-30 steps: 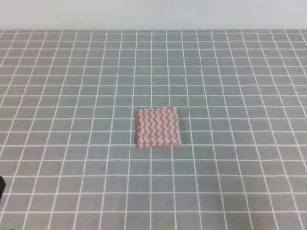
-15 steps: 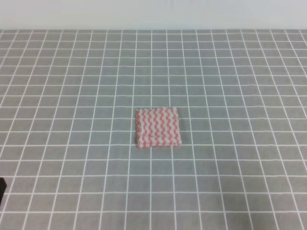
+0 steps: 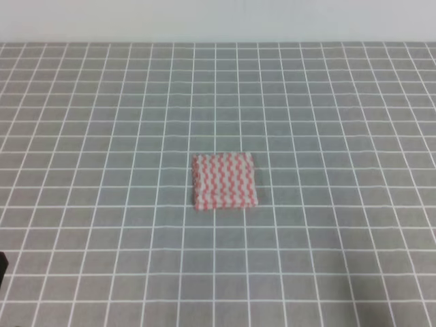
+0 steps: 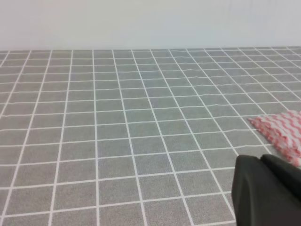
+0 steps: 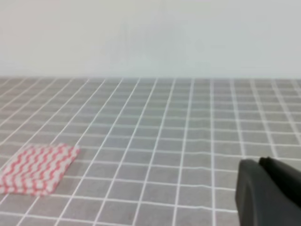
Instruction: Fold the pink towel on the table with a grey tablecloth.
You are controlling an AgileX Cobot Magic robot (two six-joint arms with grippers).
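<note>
- The table with a grey tablecloth (image 3: 102, 136) is the biggest thing. It fills most of the high view w/ thin white lines making a grid of squares. Its far edge meets a plain pale wall (image 3: 218, 19) at the top.
- The pink towel (image 3: 225, 180) lies flat near the middle of the table, well away from every edge. It's a small, neat, nearly square shape w/ pink-red and white wavy stripes. It looks folded already, w/ layers showing along its near edge.
- In the left wrist view the towel (image 4: 281, 133) sits at the right side, only partly in the pic. In the right wrist view it (image 5: 36, 168) sits at the lower left, and you can see the stacked layers at its near edge.
- The left gripper (image 4: 265, 190) shows as a dark block in the bottom right corner of its own view, above the table, near the towel but not touching it. Only part of it shows, so can't tell if it is wide or narrow. It holds nothing I can see.
- The right gripper (image 5: 269, 193) is a dark block in the bottom right corner of its view, well apart from the towel. Can't tell wide or narrow here either.
- A tiny dark bit (image 3: 2, 262) pokes in at the left edge of the high view, low down. Too small to tell what it is.
</note>
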